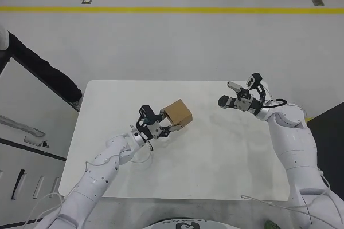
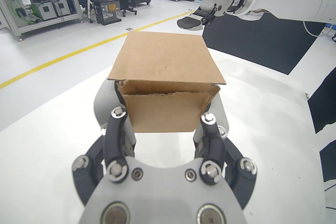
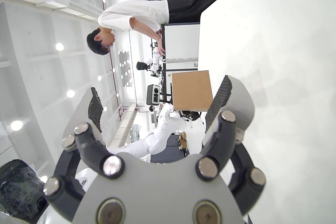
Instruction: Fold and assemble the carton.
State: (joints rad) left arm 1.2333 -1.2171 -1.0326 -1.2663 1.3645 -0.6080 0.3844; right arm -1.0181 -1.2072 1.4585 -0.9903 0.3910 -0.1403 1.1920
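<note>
The brown carton (image 1: 177,113) is folded into a box and held tilted just above the white table (image 1: 218,166), left of its middle. My left gripper (image 1: 162,128) is shut on the carton's near end. In the left wrist view its fingers (image 2: 105,101) press both sides of the carton (image 2: 165,72), whose top flap overhangs a ragged inner flap. My right gripper (image 1: 228,95) hangs open over the table's far right part, a short way from the carton, with nothing between its fingers. In the right wrist view the carton (image 3: 191,89) shows beyond the spread right gripper (image 3: 157,104).
The table's far edge runs just behind both grippers. A grey cabinet (image 1: 23,126) stands along the table's left side, and a dark floor mat (image 1: 338,131) lies beyond its right edge. The near half of the tabletop is bare.
</note>
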